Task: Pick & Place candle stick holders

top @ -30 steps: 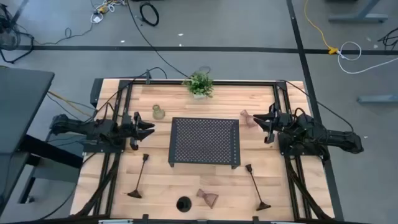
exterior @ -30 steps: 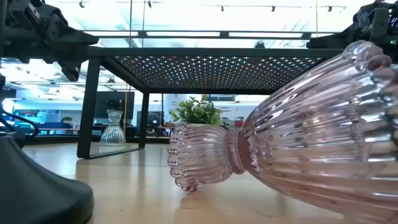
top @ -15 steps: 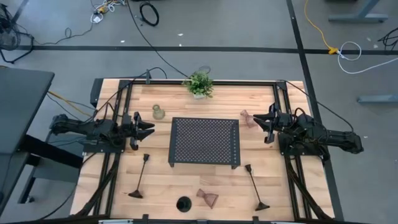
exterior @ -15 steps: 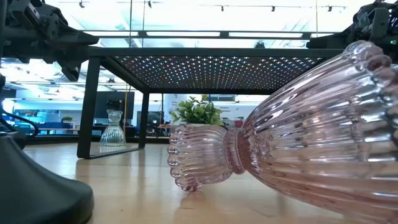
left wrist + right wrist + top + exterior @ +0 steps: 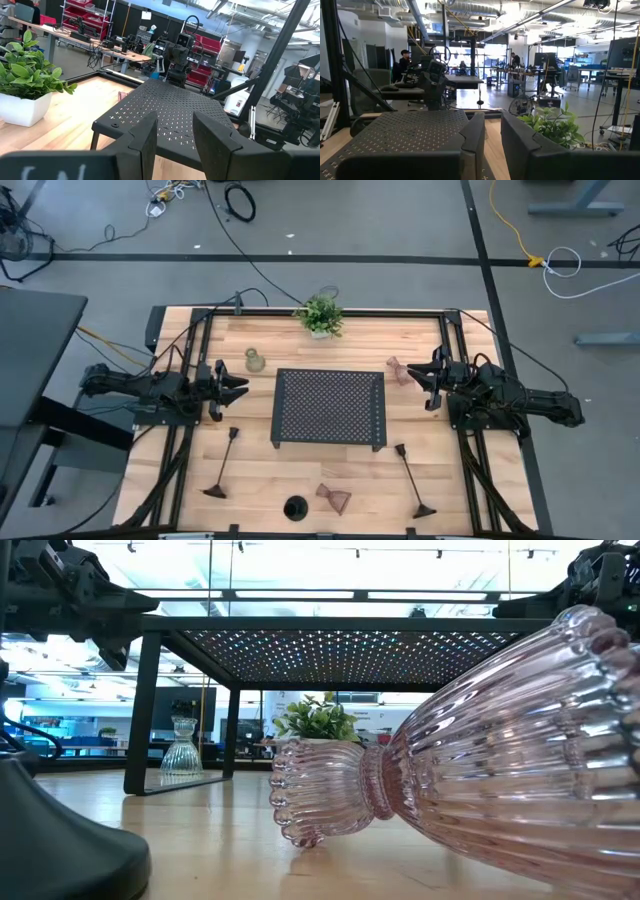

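Observation:
My left gripper [image 5: 241, 383] is open and empty, held above the table left of the black perforated tray [image 5: 330, 408]; its fingers [image 5: 145, 142] point at the tray. My right gripper [image 5: 420, 376] is open and empty on the tray's right. A greenish glass holder [image 5: 255, 360] stands upright at the tray's far left. One pinkish holder [image 5: 397, 368] lies just off my right gripper's tips, apart from it. Another pinkish holder [image 5: 334, 498] lies on its side near the front edge, large in the low view [image 5: 450, 770]. Two tall black holders [image 5: 225, 465] [image 5: 410, 480] lie on the table. A squat black holder [image 5: 295, 507] stands at the front.
A leafy potted plant [image 5: 320, 315] stands at the far edge, behind the tray. The tray stands on thin legs [image 5: 145, 710] with room under it. Black frame rails [image 5: 185, 450] run along both sides of the table.

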{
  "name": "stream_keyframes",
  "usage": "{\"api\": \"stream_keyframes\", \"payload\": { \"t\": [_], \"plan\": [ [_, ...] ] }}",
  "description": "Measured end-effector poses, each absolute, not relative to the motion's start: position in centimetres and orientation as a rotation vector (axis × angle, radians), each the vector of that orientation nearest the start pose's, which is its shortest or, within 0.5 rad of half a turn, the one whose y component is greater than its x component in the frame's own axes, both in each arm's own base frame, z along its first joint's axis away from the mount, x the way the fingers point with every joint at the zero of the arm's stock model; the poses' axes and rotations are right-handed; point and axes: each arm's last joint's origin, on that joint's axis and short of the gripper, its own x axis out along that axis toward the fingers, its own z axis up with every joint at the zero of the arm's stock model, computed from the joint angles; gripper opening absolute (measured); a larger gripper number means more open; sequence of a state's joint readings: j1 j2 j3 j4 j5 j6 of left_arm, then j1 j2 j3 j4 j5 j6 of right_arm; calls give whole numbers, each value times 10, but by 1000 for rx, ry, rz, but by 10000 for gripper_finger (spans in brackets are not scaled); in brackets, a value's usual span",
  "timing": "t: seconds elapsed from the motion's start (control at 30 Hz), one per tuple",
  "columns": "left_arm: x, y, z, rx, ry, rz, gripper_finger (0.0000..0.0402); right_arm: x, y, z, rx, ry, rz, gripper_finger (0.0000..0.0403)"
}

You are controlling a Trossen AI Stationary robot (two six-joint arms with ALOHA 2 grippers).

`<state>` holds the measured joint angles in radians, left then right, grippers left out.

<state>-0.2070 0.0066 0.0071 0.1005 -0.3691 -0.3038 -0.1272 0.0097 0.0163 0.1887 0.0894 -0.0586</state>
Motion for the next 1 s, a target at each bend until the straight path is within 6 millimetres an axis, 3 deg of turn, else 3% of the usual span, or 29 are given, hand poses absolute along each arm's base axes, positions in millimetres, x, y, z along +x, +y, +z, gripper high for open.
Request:
{"api": "stream_keyframes", "payload": {
  "t": [0.77, 1.0],
  "plan": [
    [95, -9, 175, -332, -124, 153, 129, 94, -15, 186, -62, -189, -221, 63],
    [94, -4, 178, -304, -172, 338, 128, 94, -15, 186, -62, -189, -222, 63]
  ]
}}
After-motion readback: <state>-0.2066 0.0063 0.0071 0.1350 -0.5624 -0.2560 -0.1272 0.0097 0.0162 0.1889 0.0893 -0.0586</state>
